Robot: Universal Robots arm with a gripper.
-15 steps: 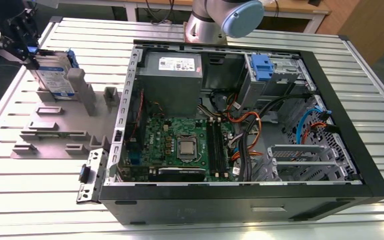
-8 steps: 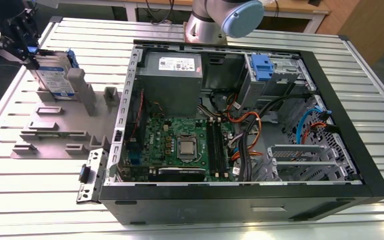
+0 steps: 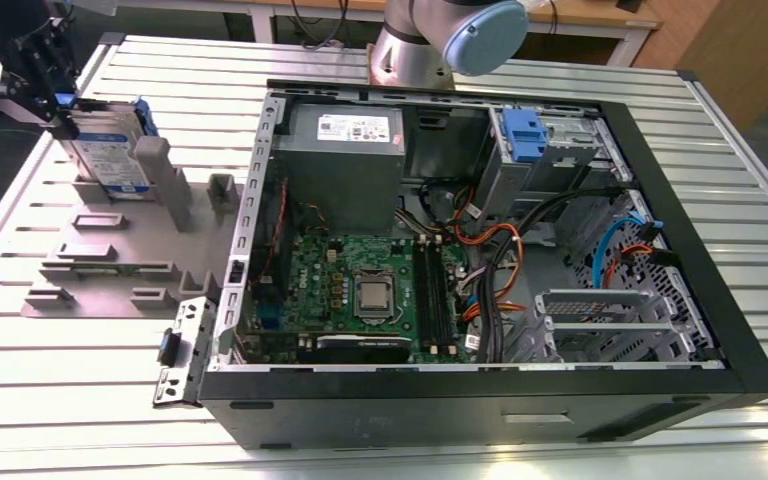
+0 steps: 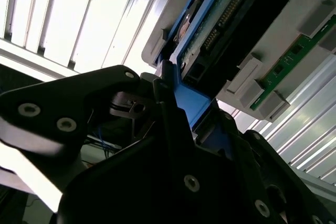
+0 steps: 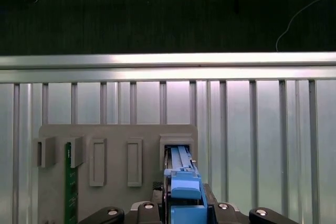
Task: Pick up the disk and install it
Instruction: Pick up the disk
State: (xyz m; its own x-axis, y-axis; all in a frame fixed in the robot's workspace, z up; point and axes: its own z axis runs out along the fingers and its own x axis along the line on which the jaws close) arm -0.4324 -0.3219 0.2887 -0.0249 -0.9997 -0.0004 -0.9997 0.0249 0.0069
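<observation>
The disk (image 3: 107,155), a silver drive with a white-and-blue label in a blue bracket, stands on edge in a slot of the grey holder (image 3: 104,265) at the exterior view's left. My gripper (image 3: 61,112) reaches down onto its top edge. In both wrist views the black fingers (image 4: 173,114) press against the blue bracket (image 4: 191,103) from either side, shut on it. In the first wrist view the disk (image 5: 181,179) runs from my gripper (image 5: 181,211) down into the holder's slot (image 5: 177,148).
The open computer case (image 3: 651,190) lies to the exterior view's right, with a blue caddy (image 3: 523,135) in its upper bay, a grey power supply (image 3: 344,140) and loose cables (image 3: 491,250). A green board (image 5: 68,182) stands in another holder slot. The slatted table's edge (image 5: 168,60) lies beyond the holder.
</observation>
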